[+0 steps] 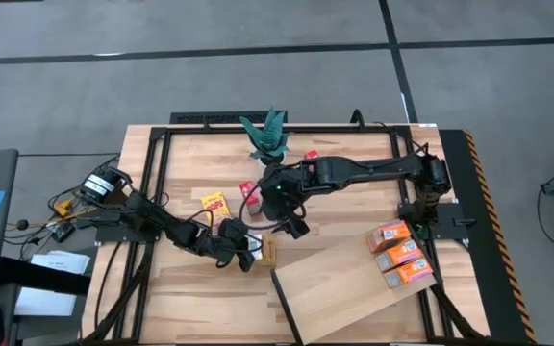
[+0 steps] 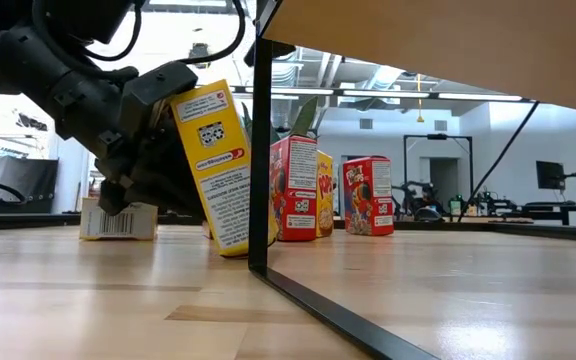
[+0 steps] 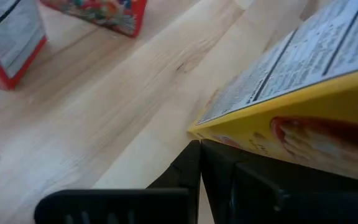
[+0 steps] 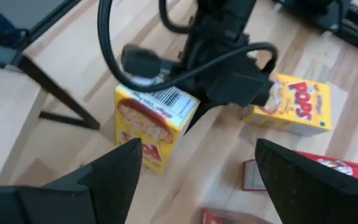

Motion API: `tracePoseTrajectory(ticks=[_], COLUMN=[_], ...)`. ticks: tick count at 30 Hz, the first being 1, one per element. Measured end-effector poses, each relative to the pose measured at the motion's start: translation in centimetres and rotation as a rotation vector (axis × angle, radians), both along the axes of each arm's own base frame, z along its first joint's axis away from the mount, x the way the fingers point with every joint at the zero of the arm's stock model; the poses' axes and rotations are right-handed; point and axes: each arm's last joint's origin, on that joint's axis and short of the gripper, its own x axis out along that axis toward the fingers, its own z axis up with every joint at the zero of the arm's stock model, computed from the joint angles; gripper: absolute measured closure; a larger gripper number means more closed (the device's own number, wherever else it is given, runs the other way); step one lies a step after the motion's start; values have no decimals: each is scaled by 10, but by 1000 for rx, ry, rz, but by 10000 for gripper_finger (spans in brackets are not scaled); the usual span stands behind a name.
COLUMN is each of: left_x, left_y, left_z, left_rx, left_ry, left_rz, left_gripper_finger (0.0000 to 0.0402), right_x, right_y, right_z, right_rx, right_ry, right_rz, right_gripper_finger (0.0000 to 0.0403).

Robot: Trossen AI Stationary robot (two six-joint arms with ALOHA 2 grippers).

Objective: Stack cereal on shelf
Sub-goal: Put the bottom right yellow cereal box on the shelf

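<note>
Left gripper (image 1: pixel 241 252): lower centre of the high view, shut and empty, against a yellow box (image 2: pixel 218 165), tilted, bottom corner on the table (image 1: pixel 186 298), at the shelf (image 1: pixel 344 284) edge.
Right gripper (image 1: pixel 294 226): centre, just above, fingers (image 4: pixel 114 171) spread wide, grasping nothing.
Pops box (image 1: pixel 215 205): flat on the table, left of centre.
Red boxes (image 2: pixel 293 188): upright, mid-frame in the low view, near the plant (image 1: pixel 267 135).
Three orange boxes (image 1: pixel 400 255): right side, at the shelf's right end.
Shelf: pale board, lower centre-right, lying slantwise.

A robotics lab: ceiling strip lights (image 2: pixel 488 97), monitors (image 2: pixel 550 175) on benches, grey floor (image 1: pixel 258 58).
</note>
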Motion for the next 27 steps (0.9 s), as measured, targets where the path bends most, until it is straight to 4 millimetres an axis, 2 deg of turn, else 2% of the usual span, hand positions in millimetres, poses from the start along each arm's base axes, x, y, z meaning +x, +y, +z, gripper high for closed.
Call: tracePoseTrajectory(ticks=[11,16,27], left_x=[8,10,10], left_y=[9,13,15], left_z=[6,7,6], left_rx=[36,39,44], left_ry=[-41,-50,-45], left_rz=[-1,-3,4], left_gripper_finger=[401,401,401], right_x=[-2,5,10], right_y=[-9,-7,0], right_z=[-18,-24,-49], right_rx=[21,36,56], right_ry=[30,15,121], right_rz=[-2,32,57], right_gripper_finger=[73,74,77])
